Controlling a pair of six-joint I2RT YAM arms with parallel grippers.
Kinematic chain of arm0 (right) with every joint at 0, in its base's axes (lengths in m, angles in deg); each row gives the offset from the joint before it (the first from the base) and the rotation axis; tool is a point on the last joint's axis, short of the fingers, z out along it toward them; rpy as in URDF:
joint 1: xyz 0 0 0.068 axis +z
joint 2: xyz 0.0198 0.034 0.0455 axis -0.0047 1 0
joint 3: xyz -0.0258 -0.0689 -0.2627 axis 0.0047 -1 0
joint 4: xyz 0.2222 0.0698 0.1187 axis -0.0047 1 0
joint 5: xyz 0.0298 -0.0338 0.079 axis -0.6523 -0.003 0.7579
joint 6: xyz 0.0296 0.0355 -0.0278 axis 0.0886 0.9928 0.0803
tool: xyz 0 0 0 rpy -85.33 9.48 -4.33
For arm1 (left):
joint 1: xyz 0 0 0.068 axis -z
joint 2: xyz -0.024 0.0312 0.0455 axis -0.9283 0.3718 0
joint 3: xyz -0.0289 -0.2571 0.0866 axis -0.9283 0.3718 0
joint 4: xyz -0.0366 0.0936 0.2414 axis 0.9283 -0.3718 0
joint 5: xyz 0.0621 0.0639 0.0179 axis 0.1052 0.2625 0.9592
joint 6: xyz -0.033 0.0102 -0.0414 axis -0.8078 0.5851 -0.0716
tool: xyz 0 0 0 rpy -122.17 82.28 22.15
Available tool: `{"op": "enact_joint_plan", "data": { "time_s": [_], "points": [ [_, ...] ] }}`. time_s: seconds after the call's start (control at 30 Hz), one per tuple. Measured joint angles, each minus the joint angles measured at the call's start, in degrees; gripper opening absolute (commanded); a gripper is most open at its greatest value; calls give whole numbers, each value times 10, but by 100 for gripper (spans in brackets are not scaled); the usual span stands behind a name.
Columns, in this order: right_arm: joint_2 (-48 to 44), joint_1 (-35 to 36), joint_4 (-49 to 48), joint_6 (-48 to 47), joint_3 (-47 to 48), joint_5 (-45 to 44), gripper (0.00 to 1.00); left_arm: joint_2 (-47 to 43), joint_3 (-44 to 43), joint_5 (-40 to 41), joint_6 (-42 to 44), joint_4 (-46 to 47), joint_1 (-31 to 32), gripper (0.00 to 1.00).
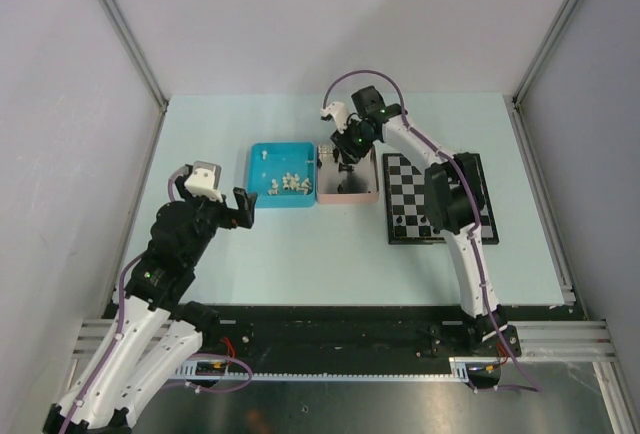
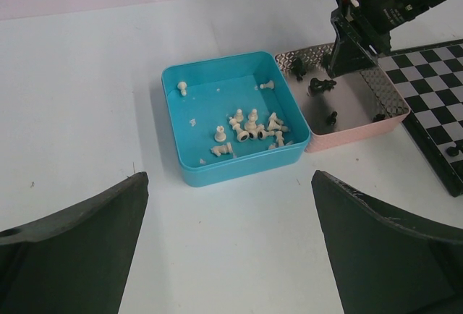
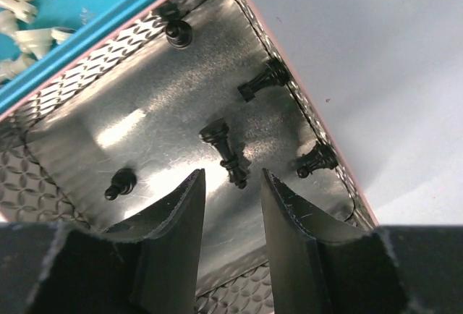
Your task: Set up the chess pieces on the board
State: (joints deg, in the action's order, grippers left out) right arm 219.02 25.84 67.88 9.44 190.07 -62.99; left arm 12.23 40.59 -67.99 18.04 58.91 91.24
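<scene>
— Where can a gripper pass?
— Over the pale table (image 1: 200,134) left of the blue square plastic tray (image 1: 260,182), though the left gripper (image 1: 241,208) stands by its near left corner. White chess pieces (image 1: 292,185) crowd that tray's right side.
— And the pink metal-floored tray (image 1: 362,192)?
— The right arm (image 1: 410,137) hangs over it; black chess pieces (image 3: 221,140) lie scattered inside. That arm also crosses the chequered board (image 1: 405,209), further right.

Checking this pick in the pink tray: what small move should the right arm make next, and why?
Probably lower the right arm's open fingers to the toppled black piece: it still lies below their tips, untouched, on the pink tray floor.
</scene>
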Motion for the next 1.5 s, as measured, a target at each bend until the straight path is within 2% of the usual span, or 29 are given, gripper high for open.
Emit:
{"op": "enact_joint_plan", "data": {
  "time_s": [0.37, 0.53, 0.77, 1.0, 1.3, 1.5],
  "points": [
    [61, -6, 24, -22, 45, -1, 40, 1, 0, 0, 0, 0, 0, 100],
    [63, -6, 36, -29, 45, 0, 36, 2, 0, 0, 0, 0, 0, 100],
    [65, -6, 48, -51, 46, 7, 22, 4, 0, 0, 0, 0, 0, 100],
    [65, -7, 57, -76, 44, 30, 15, 9, 0, -5, 0, 0, 0, 100],
    [36, -11, 41, -84, -11, 67, 11, 19, 0, -28, -1, 0, 0, 100],
    [2, -16, 43, -67, -42, 88, 10, 64, 0, -85, -35, 11, 0, 100]
  ]
}}
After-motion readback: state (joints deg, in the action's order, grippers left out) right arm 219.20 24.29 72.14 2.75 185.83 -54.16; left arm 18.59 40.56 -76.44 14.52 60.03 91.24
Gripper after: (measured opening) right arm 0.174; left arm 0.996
